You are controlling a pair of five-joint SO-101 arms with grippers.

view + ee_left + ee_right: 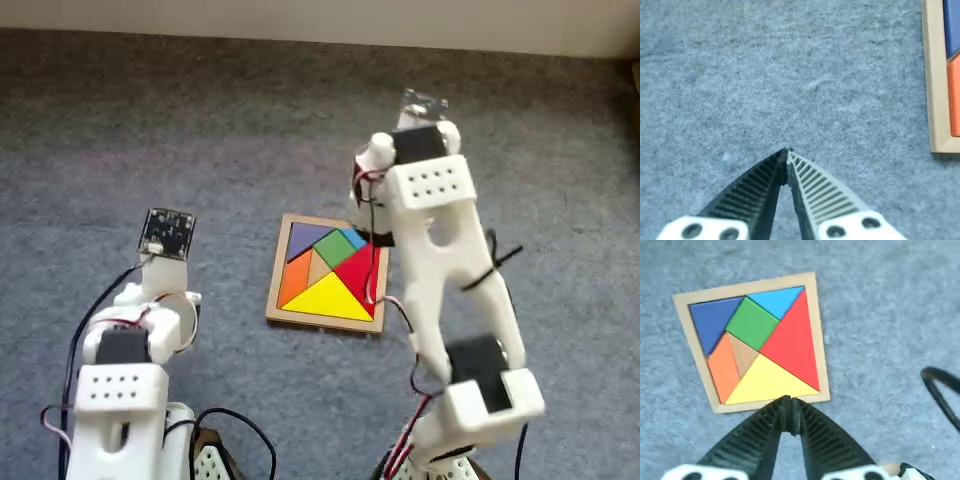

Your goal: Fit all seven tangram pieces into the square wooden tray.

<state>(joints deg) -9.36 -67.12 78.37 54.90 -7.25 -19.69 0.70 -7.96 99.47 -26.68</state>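
Observation:
The square wooden tray [820, 330] lies flat on grey carpet, in the middle of the high view [276, 275]. In it sit a blue triangle [712, 320], a green square [752, 323], a light blue triangle [777, 300], a red triangle [792, 342], a yellow triangle [765, 382] and an orange piece [722, 367]. A tan triangle [743, 355] lies between them; I cannot tell whether it is a piece or bare tray floor. My right gripper [789, 401] is shut and empty, above the tray's edge by the yellow triangle. My left gripper [786, 152] is shut and empty over carpet, away from the tray's rim [935, 75].
Grey carpet [150, 130] surrounds the tray on all sides. The right arm [440, 250] reaches along the tray's right side. The left arm [125, 350] stands at the lower left. A black cable [940, 385] loops beside the right gripper.

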